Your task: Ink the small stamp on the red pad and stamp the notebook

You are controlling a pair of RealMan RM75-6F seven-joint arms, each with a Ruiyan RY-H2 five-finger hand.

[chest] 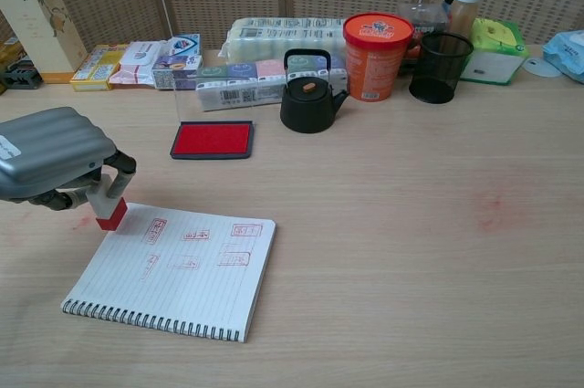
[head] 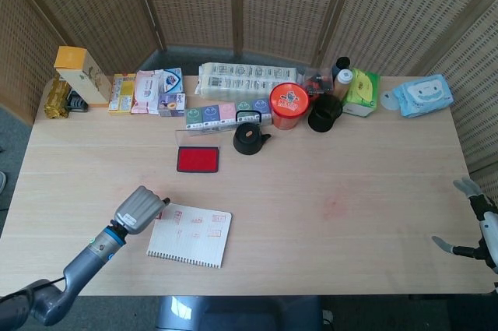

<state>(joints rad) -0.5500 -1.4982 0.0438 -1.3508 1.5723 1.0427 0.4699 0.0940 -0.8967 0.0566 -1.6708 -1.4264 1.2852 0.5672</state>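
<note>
1. Nearest: notebook (chest: 173, 276) flat and open on the surface (chest: 411, 251), spiral edge toward the robot, far corner angled right. Several red marks already in the upper rows of the page.
2. Left hand (chest: 50, 155) just left of the notebook's far-left corner; fingers (chest: 117, 167) clenched on the small stamp (chest: 111, 209). Stamp upright, long axis vertical, red face down.
3. Key relation: stamp at or over the far-left corner of the page; contact with paper not readable from either view. Unmarked paper lies toward the robot and slightly right of the stamp.
4. Red pad (chest: 212, 139) beyond the notebook, well apart from the stamp, lid up.
5. Right hand (head: 476, 226) at the right edge of the surface, fingers spread, holding nothing; far from everything. Left hand clearly the working one.
6. Judgement: pressing step in hand.
</note>
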